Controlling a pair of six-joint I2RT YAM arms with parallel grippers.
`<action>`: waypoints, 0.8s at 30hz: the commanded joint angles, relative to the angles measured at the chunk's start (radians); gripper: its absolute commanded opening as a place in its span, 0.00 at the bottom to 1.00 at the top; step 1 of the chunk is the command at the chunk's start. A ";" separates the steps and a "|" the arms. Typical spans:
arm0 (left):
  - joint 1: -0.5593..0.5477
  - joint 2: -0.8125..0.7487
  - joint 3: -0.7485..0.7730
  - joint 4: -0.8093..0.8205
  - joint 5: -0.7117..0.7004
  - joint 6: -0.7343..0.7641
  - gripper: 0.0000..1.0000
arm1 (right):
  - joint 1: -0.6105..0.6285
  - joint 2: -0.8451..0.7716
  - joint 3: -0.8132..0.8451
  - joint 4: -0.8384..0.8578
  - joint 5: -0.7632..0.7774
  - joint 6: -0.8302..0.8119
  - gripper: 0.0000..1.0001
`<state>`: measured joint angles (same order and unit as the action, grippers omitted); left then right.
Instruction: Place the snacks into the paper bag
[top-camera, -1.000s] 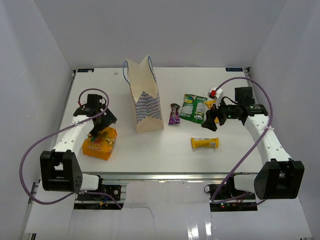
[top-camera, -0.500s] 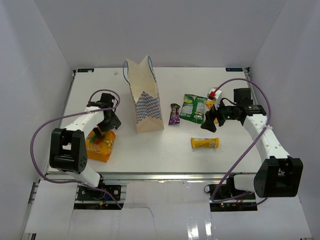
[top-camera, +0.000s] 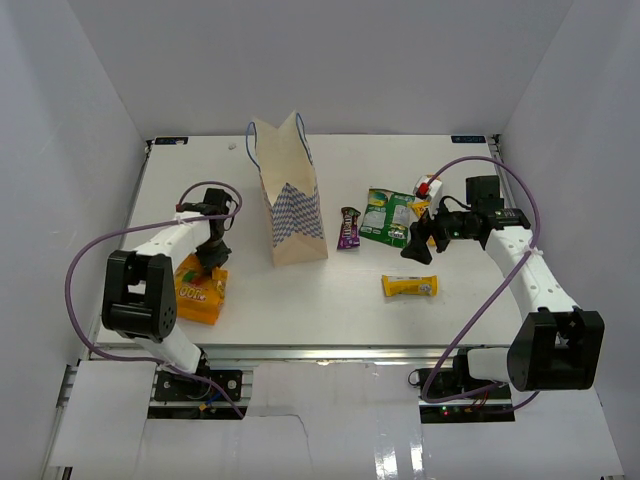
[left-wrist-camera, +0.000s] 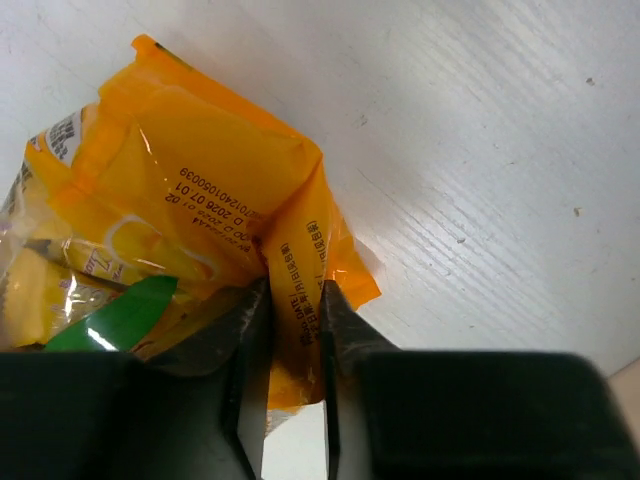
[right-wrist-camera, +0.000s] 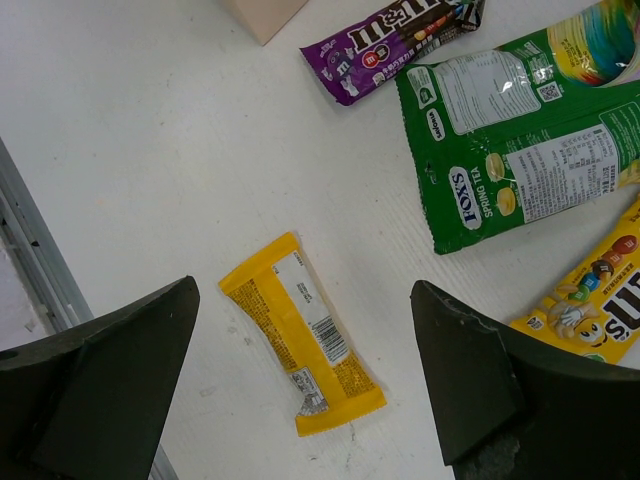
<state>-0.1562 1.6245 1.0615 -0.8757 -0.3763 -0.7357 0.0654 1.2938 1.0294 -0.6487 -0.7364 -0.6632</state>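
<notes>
The orange-yellow bag (top-camera: 198, 295) lies at the left front of the table. My left gripper (top-camera: 212, 262) points down on its far edge, shut on a pinched fold of the orange-yellow bag (left-wrist-camera: 190, 190), as the left wrist view shows with the left gripper (left-wrist-camera: 295, 300) tight on the foil. The paper bag (top-camera: 292, 200) stands upright at centre. To its right lie a purple bar (top-camera: 348, 227), a green-white pouch (top-camera: 387, 215) and a yellow bar (top-camera: 409, 286). My right gripper (top-camera: 417, 245) hovers open and empty above the yellow bar (right-wrist-camera: 300, 335).
A yellow candy packet (right-wrist-camera: 590, 295) lies beside the green-white pouch (right-wrist-camera: 510, 150), and the purple bar (right-wrist-camera: 395, 45) lies past it. A small red-and-white part (top-camera: 430, 185) sits on the right arm's wrist. White walls enclose the table on three sides.
The left gripper shifted toward the orange-yellow bag's far edge, lowered, and closed from wide open onto a fold of it. The right arm has barely moved.
</notes>
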 joint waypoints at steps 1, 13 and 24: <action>0.003 -0.041 -0.008 0.029 0.030 -0.010 0.22 | -0.006 -0.024 0.024 0.021 -0.018 -0.004 0.92; 0.004 -0.627 -0.185 0.320 0.350 0.140 0.00 | -0.012 -0.010 0.170 0.014 -0.003 -0.026 0.92; 0.007 -0.916 -0.244 0.504 0.447 0.047 0.00 | -0.012 -0.013 0.213 0.014 -0.017 -0.010 0.92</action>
<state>-0.1516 0.7799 0.7788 -0.5362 0.0284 -0.6575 0.0589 1.2930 1.1908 -0.6487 -0.7296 -0.6727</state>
